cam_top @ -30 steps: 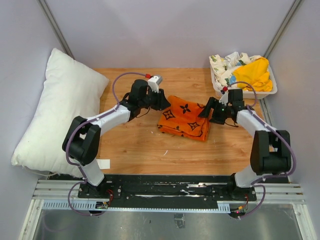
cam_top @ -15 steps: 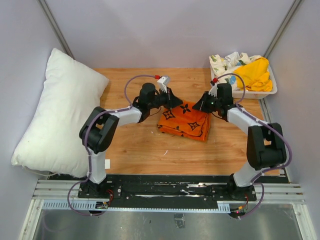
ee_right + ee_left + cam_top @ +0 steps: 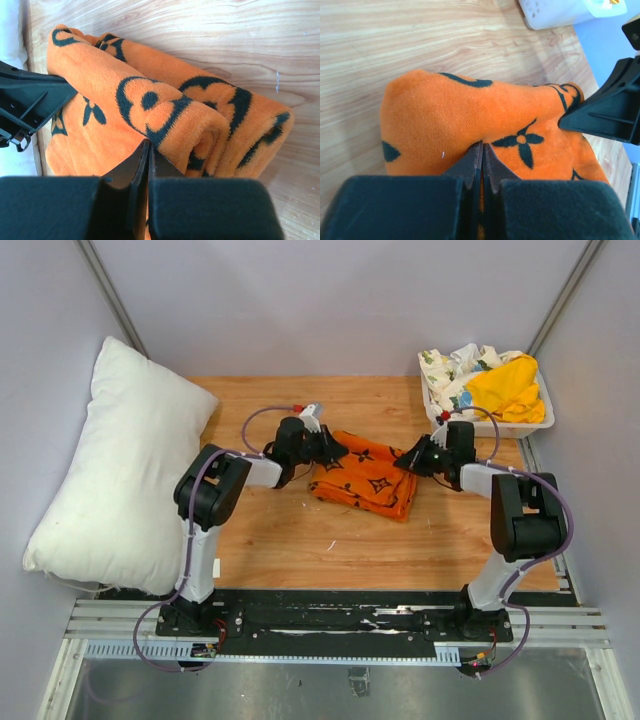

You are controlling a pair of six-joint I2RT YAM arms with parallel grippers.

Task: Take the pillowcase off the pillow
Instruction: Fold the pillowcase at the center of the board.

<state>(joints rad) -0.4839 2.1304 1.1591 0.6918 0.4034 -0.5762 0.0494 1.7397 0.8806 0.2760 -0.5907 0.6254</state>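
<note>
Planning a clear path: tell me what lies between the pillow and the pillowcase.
In the top view, only the left arm and bare wooden table lie between the pillow and the pillowcase.

The pillowcase (image 3: 450, 120) is seen as fuzzy, plush orange cloth, the table (image 3: 280, 530) as smooth matt grained wood, the pillow (image 3: 110, 470) as plain matt white cloth, the bin (image 3: 488, 427) as smooth white plastic, and the left gripper (image 3: 482, 149) and right gripper (image 3: 148, 145) as matt black plastic.
</note>
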